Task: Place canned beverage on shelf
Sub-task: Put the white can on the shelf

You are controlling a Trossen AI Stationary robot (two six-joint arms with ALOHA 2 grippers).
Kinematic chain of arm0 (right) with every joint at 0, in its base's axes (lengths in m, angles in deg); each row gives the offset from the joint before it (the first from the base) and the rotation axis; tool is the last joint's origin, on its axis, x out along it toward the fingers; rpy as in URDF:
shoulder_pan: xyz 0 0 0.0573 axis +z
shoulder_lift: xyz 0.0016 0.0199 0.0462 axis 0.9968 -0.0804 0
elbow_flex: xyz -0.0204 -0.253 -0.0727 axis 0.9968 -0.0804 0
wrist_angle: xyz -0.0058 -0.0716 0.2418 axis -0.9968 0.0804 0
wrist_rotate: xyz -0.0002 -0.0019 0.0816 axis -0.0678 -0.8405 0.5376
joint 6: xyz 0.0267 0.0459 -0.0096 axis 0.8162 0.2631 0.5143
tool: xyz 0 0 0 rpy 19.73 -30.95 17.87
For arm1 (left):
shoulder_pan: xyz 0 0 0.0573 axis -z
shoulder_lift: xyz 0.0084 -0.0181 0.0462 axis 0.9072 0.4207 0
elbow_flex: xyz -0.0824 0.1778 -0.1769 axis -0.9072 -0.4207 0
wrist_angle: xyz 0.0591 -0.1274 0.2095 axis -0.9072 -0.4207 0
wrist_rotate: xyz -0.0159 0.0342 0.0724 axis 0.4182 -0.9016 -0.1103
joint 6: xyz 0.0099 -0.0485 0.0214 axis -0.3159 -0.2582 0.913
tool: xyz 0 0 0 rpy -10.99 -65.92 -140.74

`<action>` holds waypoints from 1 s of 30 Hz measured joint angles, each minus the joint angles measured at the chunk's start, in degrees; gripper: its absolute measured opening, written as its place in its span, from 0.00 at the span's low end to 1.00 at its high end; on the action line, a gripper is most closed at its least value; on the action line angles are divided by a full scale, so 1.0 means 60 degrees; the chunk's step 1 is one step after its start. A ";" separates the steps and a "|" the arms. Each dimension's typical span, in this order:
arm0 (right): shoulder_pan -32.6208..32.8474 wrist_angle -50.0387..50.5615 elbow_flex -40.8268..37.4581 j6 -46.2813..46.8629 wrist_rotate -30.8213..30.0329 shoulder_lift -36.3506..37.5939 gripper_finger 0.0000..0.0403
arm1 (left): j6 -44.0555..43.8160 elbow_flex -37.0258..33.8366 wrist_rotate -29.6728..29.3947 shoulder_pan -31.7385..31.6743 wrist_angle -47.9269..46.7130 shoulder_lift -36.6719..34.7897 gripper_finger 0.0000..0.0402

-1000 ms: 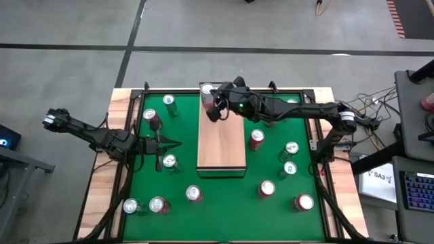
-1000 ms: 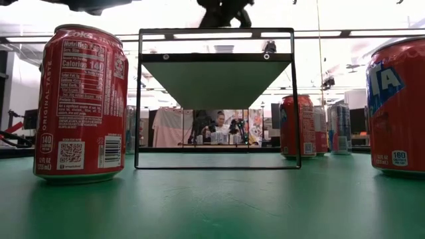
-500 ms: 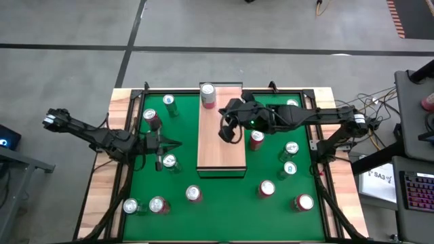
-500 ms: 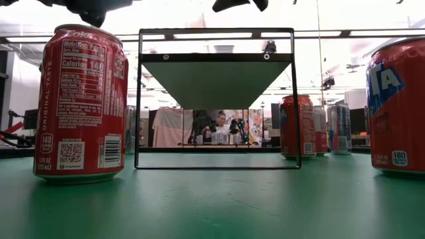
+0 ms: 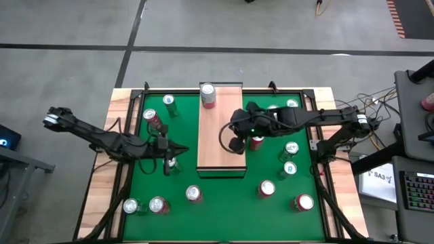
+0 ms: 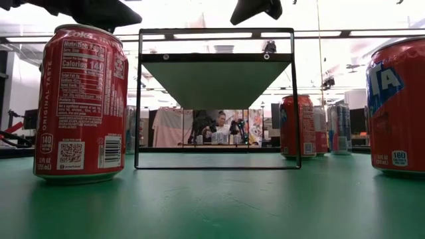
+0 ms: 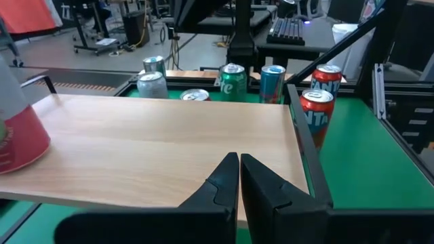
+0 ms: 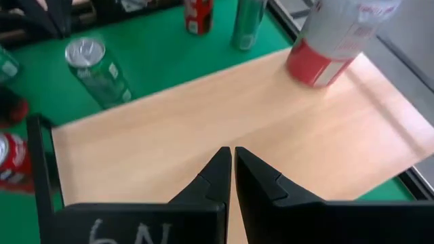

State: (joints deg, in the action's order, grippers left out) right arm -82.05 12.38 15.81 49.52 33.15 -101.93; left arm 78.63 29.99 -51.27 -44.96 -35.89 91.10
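The shelf [image 5: 220, 135] is a pale wooden board on a dark frame in the middle of the green table. A red-and-silver can [image 5: 208, 95] stands upright on the shelf's far end, also in the left wrist view [image 7: 17, 129] and the right wrist view [image 8: 332, 41]. My right gripper [image 5: 233, 144] hovers shut over the shelf's right edge, above the board [image 8: 224, 122], holding nothing. My left gripper [image 5: 183, 150] is shut and empty just left of the shelf, pointing across the board [image 7: 163, 142].
Many loose cans stand on the green table: some left of the shelf [image 5: 151, 119], a red one right of it under my right arm [image 5: 256, 141], more along the near side [image 5: 194, 194]. A Coke can [image 6: 81, 103] and a Fanta can [image 6: 398, 106] stand close to the low camera.
My right gripper has drawn away from the can at the shelf's far end, going toward the table's near edge along the shelf's right side; the can stays upright. My left gripper has moved a little toward the shelf and rolled about its own axis.
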 joint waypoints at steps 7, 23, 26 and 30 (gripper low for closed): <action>0.0428 0.0628 -0.0001 -0.0004 0.0000 0.0000 0.03 | 0.0019 0.0499 -0.0005 0.0000 0.0052 0.0509 0.00; 0.0918 -0.0109 -0.0778 -0.1535 -0.0040 0.0004 0.03 | 0.1140 0.1356 -0.0685 -0.0089 -0.0557 0.1583 0.00; 0.0789 -0.0606 -0.1159 -0.1998 -0.0031 0.0004 0.03 | 0.1597 0.1510 -0.0730 -0.0281 -0.0570 0.1781 0.00; 0.0498 -0.1276 -0.1706 -0.2679 -0.0003 0.0007 0.03 | 0.2270 0.1653 -0.0725 -0.0786 -0.0668 0.1867 0.00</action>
State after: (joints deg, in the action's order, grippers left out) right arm -79.06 4.73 5.58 33.45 33.13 -101.88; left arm 92.25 39.90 -55.62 -49.67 -39.89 102.30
